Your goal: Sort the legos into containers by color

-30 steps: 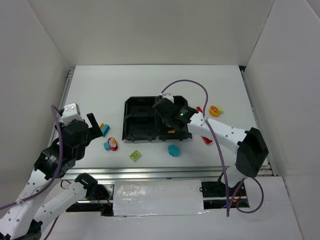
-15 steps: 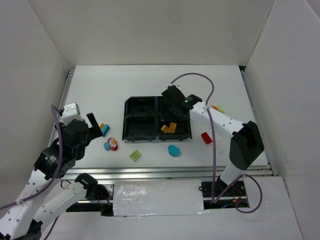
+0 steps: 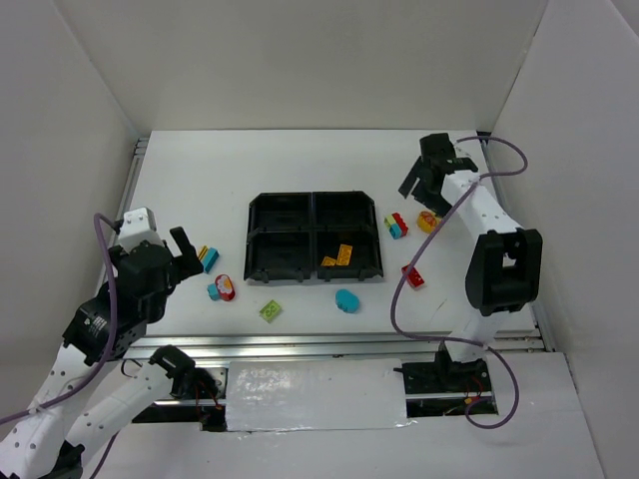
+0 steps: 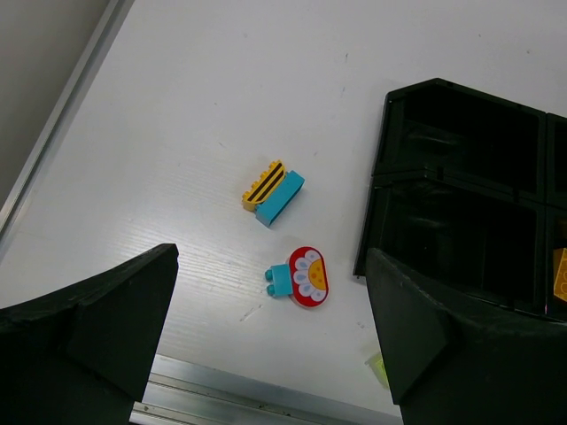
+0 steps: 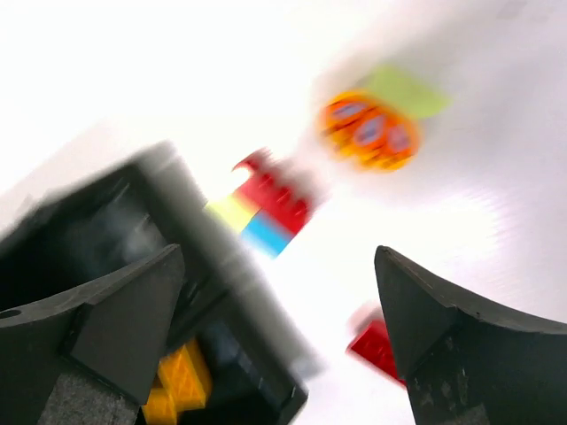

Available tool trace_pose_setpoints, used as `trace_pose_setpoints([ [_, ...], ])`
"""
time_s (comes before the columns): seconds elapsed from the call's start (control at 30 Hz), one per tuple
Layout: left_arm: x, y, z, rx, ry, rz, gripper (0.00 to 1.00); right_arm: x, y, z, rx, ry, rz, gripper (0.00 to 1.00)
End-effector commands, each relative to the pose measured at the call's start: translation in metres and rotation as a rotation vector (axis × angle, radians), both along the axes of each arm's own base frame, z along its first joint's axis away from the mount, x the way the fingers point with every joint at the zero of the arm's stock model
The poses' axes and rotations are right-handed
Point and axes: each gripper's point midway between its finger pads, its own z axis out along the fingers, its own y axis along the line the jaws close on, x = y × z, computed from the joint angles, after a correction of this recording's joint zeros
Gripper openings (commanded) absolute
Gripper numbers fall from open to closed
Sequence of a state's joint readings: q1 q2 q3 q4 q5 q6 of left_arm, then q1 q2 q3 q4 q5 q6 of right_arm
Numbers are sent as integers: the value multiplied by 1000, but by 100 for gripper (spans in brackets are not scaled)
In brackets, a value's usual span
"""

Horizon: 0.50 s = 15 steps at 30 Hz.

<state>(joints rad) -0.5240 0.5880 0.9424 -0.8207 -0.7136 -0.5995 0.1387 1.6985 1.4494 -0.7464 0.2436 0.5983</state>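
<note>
Two orange legos (image 3: 337, 256) lie in the tray (image 3: 252, 239); left gripper (image 4: 270, 266) and right gripper (image 3: 419, 190) gape empty; next, probably grasp the orange flower piece.

Left arm (image 3: 95, 324): white links with black joints, folded low at the left of the overhead view, wrist raised above the elbow

Left gripper (image 3: 185, 254): aimed forward and to the right, tilted downward; jaws spread wide, nothing between them; black fingers (image 4: 89, 328) frame both sides of its wrist view

Right arm (image 3: 499, 264): stretched far forward along the right side, black elbow block midway, white forearm angled toward the far right corner

Right gripper (image 3: 422, 192): hangs pointing down and slightly leftward; jaws wide apart, empty; black fingers (image 5: 97, 328) sharp in an otherwise blurred wrist view
</note>
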Motion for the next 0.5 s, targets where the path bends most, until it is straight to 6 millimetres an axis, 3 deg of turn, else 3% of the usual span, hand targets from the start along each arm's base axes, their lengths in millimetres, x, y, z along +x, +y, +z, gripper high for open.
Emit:
trace_pose_setpoints([
  [0.0, 4, -2, 10, -10, -42, -18, 99, 2, -38, -20, -30, 50, -226, 97],
  [0.07, 5, -4, 10, -14, -43, -26, 100, 3, -60, -26, -31, 45, -344, 98],
  [0.17, 5, -6, 10, -15, -40, -34, 99, 6, -71, -37, -24, 40, -432, 98],
  [0.4, 5, -7, 10, -16, -40, -44, 99, 19, -76, -65, -18, 90, -489, 97],
  [0.47, 5, -7, 11, -17, -43, -46, 99, 22, -86, -70, -1, 106, -515, 97],
])
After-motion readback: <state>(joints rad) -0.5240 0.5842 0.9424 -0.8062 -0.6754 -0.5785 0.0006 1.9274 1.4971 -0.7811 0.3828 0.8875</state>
